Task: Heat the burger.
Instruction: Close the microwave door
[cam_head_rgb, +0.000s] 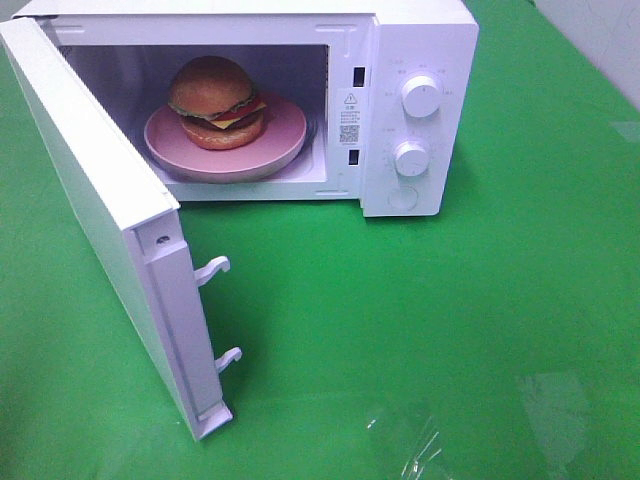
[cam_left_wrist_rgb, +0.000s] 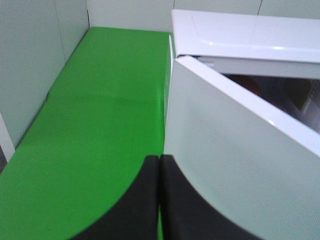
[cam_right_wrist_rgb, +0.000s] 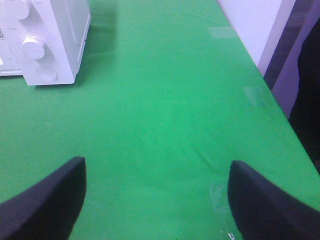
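Fingers: left gripper pressed together; right gripper spread | high view alone shows burger plainly in microwave

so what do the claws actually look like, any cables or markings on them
Only the tips show, in the wrist views. The left claw has two matte black fingers whose smooth outer edges curve up to rounded tips. The right claw has the same dark, plain fingers, rounded at the ends. No cables, markings or labels are visible on them.

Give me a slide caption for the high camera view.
Burger on a pink plate inside the white microwave, its door swung wide open.
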